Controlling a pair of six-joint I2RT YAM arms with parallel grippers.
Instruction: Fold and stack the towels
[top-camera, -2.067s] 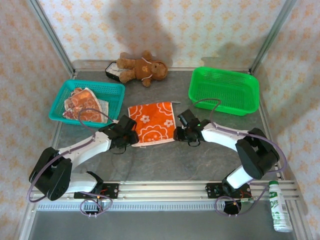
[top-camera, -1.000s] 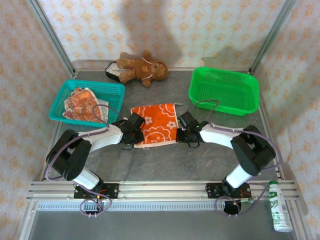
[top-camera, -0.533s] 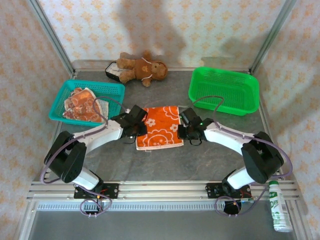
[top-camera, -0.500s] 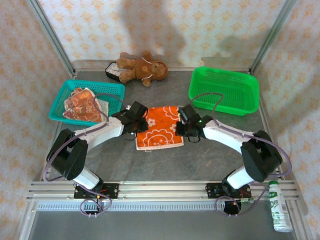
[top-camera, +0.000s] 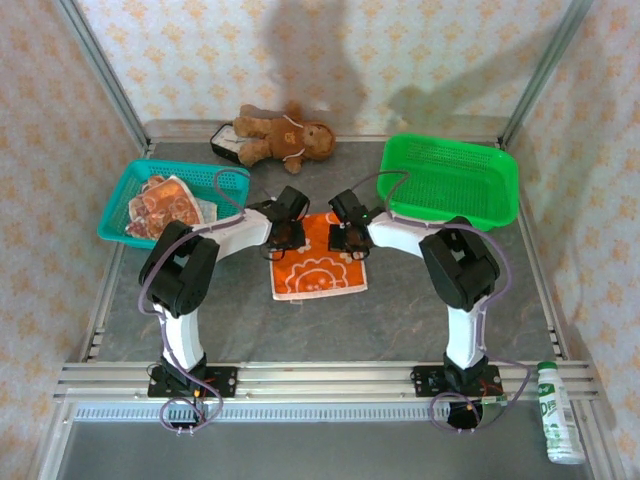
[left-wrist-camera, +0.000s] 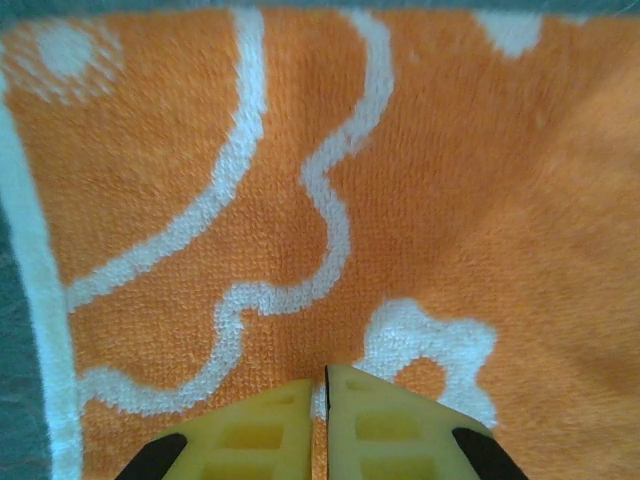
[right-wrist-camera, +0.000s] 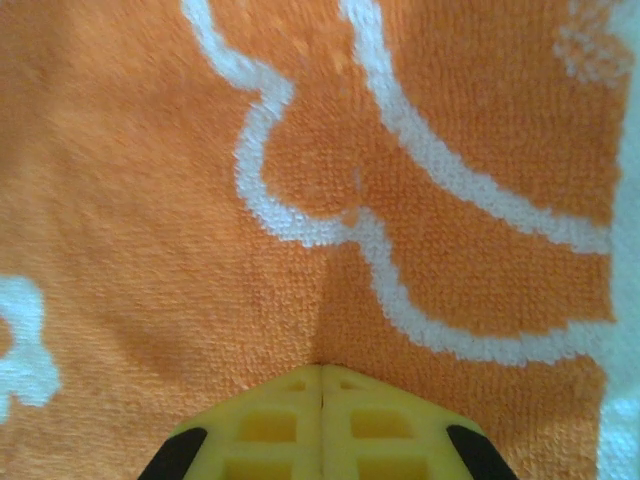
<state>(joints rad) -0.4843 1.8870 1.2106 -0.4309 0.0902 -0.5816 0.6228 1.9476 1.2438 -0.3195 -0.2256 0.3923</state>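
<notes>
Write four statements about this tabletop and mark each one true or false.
1. The orange flowered towel lies between the teal basket and the green basket. True.
2. The teddy bear sits in the green basket. False: it lies at the table's far edge, outside both baskets.
3. The left gripper and the right gripper are both shut on the orange flowered towel. True.
4. The other towels lie in the green basket. False: they lie in the teal basket.
</notes>
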